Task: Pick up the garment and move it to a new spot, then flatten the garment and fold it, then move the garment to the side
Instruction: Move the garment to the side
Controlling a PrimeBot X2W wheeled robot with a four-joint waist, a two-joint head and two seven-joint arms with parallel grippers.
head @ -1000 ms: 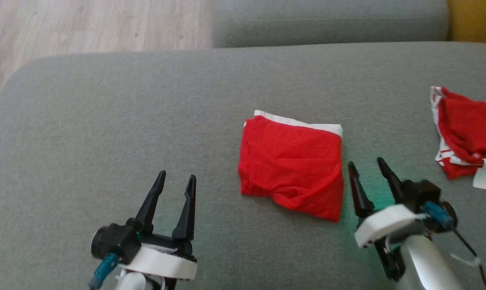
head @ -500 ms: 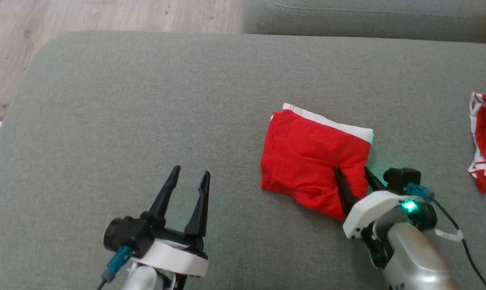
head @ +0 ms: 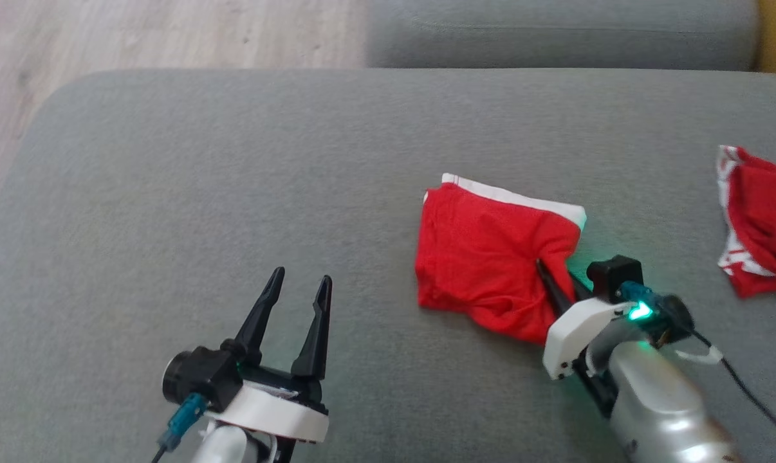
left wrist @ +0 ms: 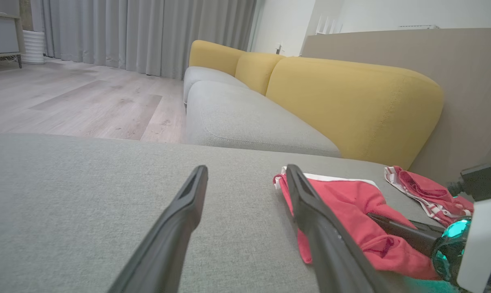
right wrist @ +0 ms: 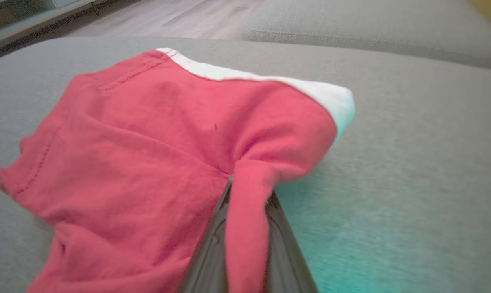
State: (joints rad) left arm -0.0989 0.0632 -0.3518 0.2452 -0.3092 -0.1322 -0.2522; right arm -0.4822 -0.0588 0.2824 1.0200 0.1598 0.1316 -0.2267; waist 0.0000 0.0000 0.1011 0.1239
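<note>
Garment [head: 484, 257] first: where is it?

It lies on the grey seat cushion [head: 233, 161], right of centre in your head view. It is a compact red packet with its white band [head: 517, 196] along the far edge.

So the folding is finished?

I judge so. The layers look doubled and roughly squared, though the near edge is rumpled. As I read it, what is left is the last step, carrying it to the side.

Is it held?

Your right gripper [head: 555, 275] is closed narrow on a ridge of cloth at the packet's near right corner. Your right wrist view shows that fold standing up between the fingers [right wrist: 207, 256]. The rest of the packet rests on the cushion, so it is not yet lifted.

And the left gripper [head: 301, 276]?

Yours is spread wide, holding nothing, well apart from the garment to its right.

Which side is it going to?

I cannot tell. A second red garment [head: 758, 225] lies crumpled near the right edge of your head view. You are gripping one corner only, so the packet may fall open as you carry it.
</note>
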